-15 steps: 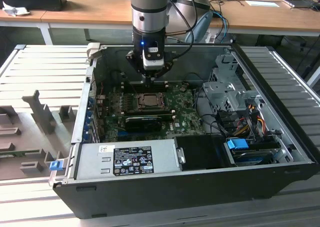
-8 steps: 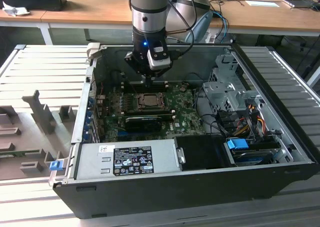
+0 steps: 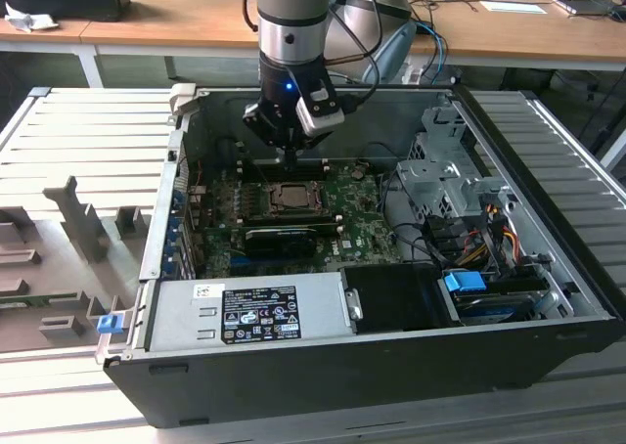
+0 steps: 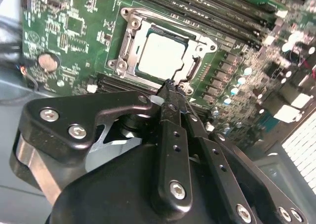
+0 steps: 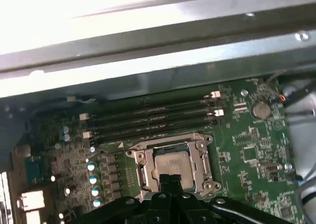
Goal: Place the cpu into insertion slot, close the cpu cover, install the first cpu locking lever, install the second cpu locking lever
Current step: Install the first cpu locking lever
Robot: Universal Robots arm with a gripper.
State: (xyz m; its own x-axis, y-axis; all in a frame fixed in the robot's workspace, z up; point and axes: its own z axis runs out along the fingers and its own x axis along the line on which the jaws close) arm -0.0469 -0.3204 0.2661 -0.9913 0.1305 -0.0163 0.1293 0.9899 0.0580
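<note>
The cpu (image 4: 160, 56), a pale silver square, lies flat in the insertion slot (image 4: 170, 32) on the green board. The cpu cover (image 4: 129, 41), a silver frame, lies down around the chip's edges, and the chip shows through its window. In both wrist views my gripper (image 4: 168, 86) is shut, with nothing visible between its black fingers. Its tips hover at one edge of the socket, just off the cover's corner. In the first wrist view the cpu (image 5: 170, 162) sits right beyond the gripper (image 5: 170, 178). In the exterior view the gripper (image 3: 290, 156) hangs over the socket (image 3: 290, 198) inside the open case.
Long black memory slots (image 5: 153, 118) run along one side of the socket, and the case wall (image 5: 148, 51) rises behind them. A long black card (image 3: 279, 237) lies just in front of the socket. The power supply (image 3: 245, 312), drive cage (image 3: 440, 175) and cables (image 3: 479, 239) crowd the case.
</note>
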